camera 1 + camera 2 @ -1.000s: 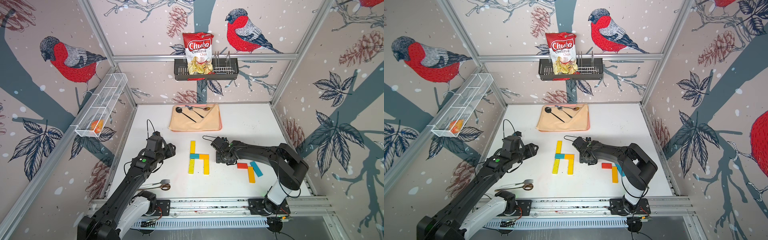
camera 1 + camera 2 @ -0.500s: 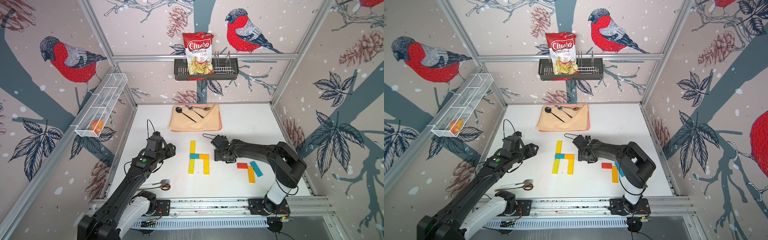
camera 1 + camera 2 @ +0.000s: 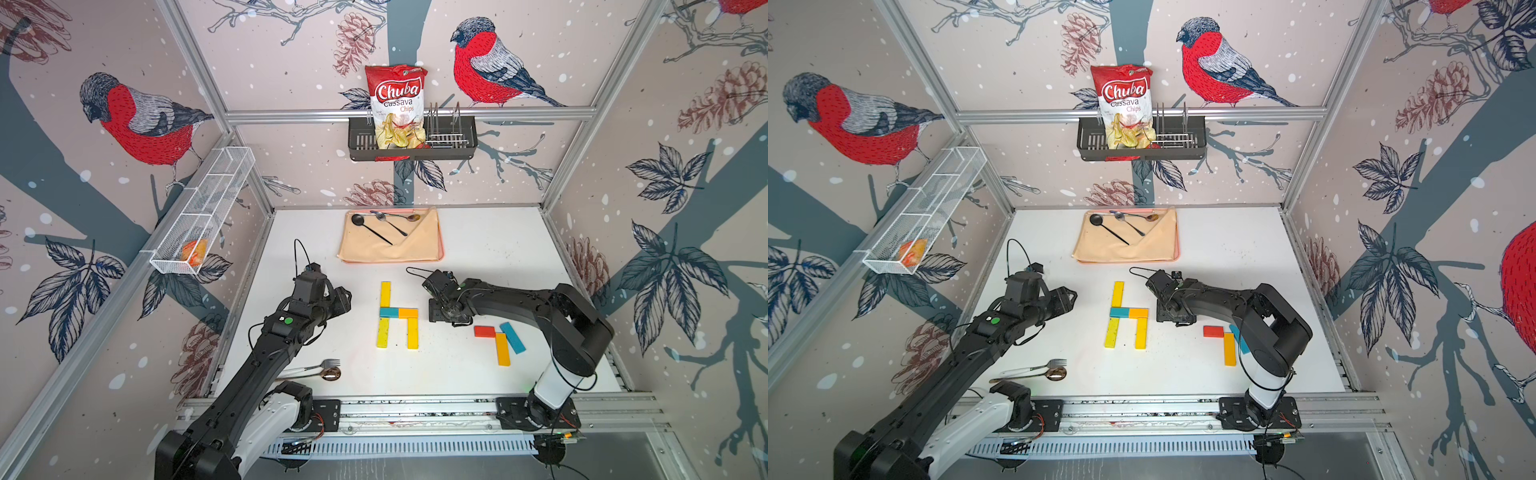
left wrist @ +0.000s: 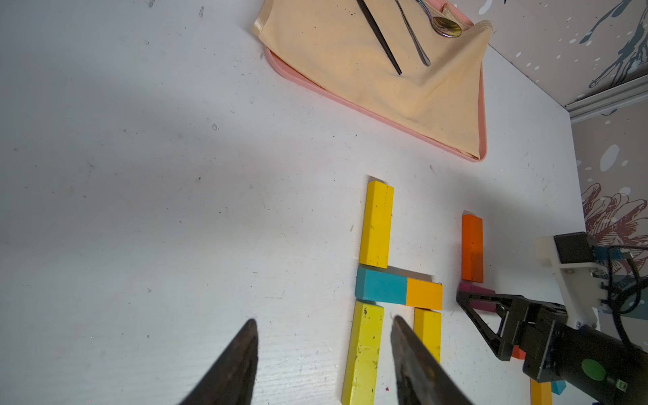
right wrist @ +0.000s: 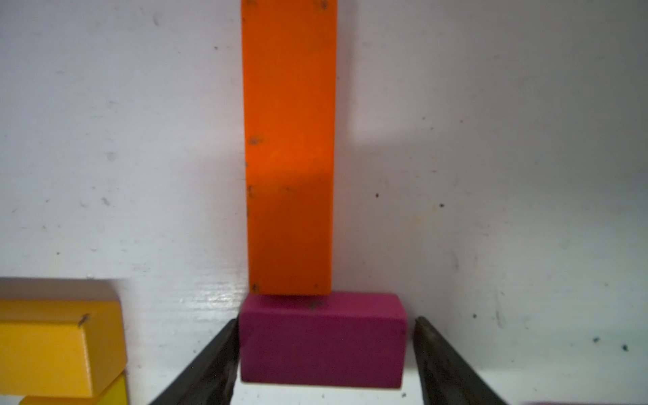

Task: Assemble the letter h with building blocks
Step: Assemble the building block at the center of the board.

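1. Landmark: the teal crossbar block (image 3: 389, 312). An upper yellow block (image 3: 385, 294) butts its far side; a lower yellow block (image 3: 383, 333) butts its near side; an amber block (image 3: 408, 312) touches its right end; a yellow leg (image 3: 412, 333) runs toward the robot from the amber. Together these read as a lowercase h.
2. The right gripper (image 5: 326, 319) sits to the right of the teal crossbar block, just past the amber. Its jaws stand open astride a magenta block (image 5: 322, 343) lying flat on the table (image 3: 478, 257); one finger is against it and the other just clear, so it is not clamped. An orange block (image 5: 289, 147) touches the magenta's far edge.
3. The left gripper (image 4: 323, 319) hovers left of the teal crossbar block, well apart; it is open and empty.
4. A red block (image 3: 484, 331), a spare teal block (image 3: 512, 338) and a spare amber block (image 3: 503, 349) lie further right.
5. Judgement: the letter looks finished; this step concerns only the magenta block. The next move calls for a straight vertical motion, gripping or retreating, so that neither the orange block nor the amber is nudged.
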{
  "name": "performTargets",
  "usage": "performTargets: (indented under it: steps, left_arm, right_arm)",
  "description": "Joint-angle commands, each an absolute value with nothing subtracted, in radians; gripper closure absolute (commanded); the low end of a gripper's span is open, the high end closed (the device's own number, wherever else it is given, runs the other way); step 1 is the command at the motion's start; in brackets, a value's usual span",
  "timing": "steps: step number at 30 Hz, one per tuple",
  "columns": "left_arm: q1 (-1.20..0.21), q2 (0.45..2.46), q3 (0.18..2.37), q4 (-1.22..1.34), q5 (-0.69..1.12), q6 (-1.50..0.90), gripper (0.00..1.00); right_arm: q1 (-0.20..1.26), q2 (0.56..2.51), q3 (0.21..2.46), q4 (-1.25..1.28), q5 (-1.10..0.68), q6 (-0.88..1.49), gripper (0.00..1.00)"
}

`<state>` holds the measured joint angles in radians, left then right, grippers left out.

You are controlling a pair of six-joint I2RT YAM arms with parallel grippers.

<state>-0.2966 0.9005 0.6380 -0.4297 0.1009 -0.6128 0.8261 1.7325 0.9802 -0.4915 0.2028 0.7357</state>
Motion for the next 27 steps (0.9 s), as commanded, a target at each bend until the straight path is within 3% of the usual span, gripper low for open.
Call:
performTargets:
  steps: [1, 27]
  left_arm:
    - [-0.296, 0.902, 0.638, -0.407, 0.092, -0.612, 0.41]
    - [-0.296, 0.910, 0.640, -0.408, 0.090, -0.608, 0.41]
  right_arm:
    - [0.824, 1.732, 0.976, -0.539, 0.215, 0.726, 0.27]
    - [0.822, 1.768, 1.005, -0.552, 0.235, 0.709, 0.31]
